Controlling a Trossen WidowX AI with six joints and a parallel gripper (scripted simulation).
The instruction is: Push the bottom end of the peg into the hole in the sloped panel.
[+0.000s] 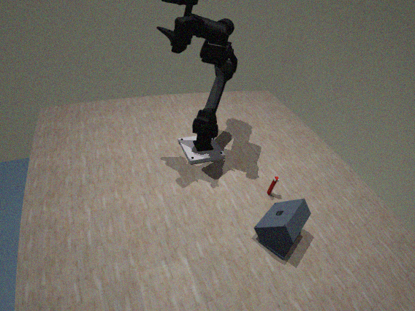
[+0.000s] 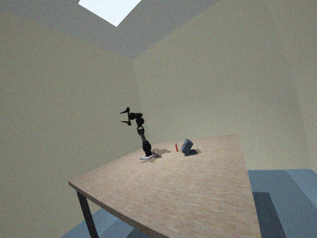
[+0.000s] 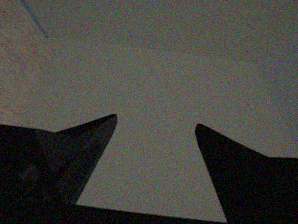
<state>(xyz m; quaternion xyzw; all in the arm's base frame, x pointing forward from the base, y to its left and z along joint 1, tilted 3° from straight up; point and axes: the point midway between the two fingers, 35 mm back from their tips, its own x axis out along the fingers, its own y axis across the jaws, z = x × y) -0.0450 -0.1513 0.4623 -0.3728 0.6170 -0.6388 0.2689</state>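
Wood-grain table (image 1: 139, 226) (image 2: 178, 181); arm (image 1: 216, 89) (image 2: 143, 137) up, fingers (image 2: 124, 122) wide, pointing away f/ panel (image 1: 274, 217) (image 2: 187, 146).

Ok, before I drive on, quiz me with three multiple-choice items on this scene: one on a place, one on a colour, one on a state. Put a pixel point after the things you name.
1. Where is the red peg (image 1: 272, 186) (image 2: 176, 147)?
A) in the panel's hole
B) standing on the table
C) between the gripper's fingers

2. What colour is the sloped panel block (image 1: 272, 217) (image 2: 186, 146)?
A) blue-grey
B) yellow
C) red

3. How is the gripper (image 2: 120, 117) (image 3: 156, 123)?
A) shut on the peg
B) shut on nothing
C) open, nothing held

1: B, the top and exterior views show it upright beside the block.
2: A, its faces look blue-grey in both those views.
3: C, the wrist view shows a wide gap between the fingers with nothing in it.
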